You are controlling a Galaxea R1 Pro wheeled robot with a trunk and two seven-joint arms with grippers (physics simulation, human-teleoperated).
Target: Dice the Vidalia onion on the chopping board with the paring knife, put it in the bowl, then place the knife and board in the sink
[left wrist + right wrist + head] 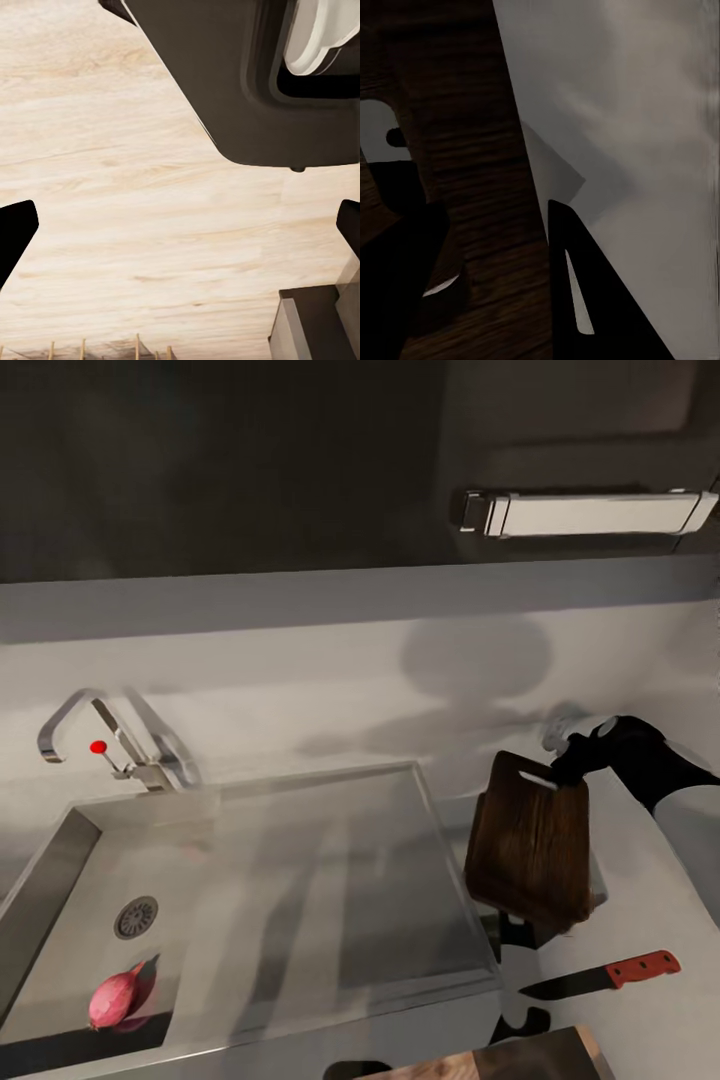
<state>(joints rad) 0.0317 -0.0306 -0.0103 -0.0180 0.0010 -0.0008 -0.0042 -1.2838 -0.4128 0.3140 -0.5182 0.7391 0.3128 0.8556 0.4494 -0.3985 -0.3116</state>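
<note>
while the right gripper clamps the chopping board aloft beside the sink | left gripper spread wide | paring knife on countertop

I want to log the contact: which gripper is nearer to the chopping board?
Right. The right gripper holds the chopping board at its slot-handle end, lifted beside the sink. The left gripper's fingers hang over pale wooden flooring, apart from the board.

Dark brown grained chopping board; pink onion (red-handled knife).
</note>
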